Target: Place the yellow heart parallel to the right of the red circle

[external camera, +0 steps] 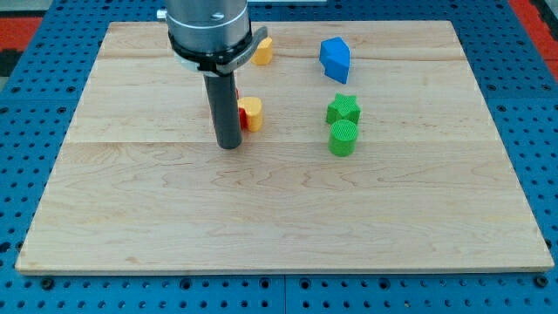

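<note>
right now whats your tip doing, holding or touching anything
My tip: no gripper, holds nothing; just left of the yellow block; contact cannot be told.

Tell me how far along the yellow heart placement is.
Looks nearly done: a yellow block, likely the yellow heart, touches the right side of a red block that the rod mostly hides. In hand: my tip rests at the red block's lower left. Left: confirming alignment; another yellow block sits near the view's top.

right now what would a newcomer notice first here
The dark rod dominates the upper left, my tip resting just left of a yellow block with a red block mostly hidden behind the rod. Right of centre sit two green blocks, a blue block above them.
</note>
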You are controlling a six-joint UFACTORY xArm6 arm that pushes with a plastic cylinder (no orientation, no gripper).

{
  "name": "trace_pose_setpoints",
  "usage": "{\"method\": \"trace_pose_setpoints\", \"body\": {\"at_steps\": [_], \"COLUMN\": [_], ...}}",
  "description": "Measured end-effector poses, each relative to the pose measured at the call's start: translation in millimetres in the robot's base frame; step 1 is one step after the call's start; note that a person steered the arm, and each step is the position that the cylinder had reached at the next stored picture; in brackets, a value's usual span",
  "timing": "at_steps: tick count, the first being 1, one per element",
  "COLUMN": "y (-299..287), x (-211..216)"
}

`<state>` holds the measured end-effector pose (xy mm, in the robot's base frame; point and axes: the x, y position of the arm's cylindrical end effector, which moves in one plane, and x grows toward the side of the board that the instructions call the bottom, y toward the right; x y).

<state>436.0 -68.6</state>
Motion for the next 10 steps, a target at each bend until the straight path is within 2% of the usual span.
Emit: {"method": "trace_pose_setpoints", "body": {"at_steps": [3, 4, 6, 7, 9, 10], "y": [-6, -12, 53, 53, 10, 7], "x": [-46, -23, -29, -39, 3, -12]}}
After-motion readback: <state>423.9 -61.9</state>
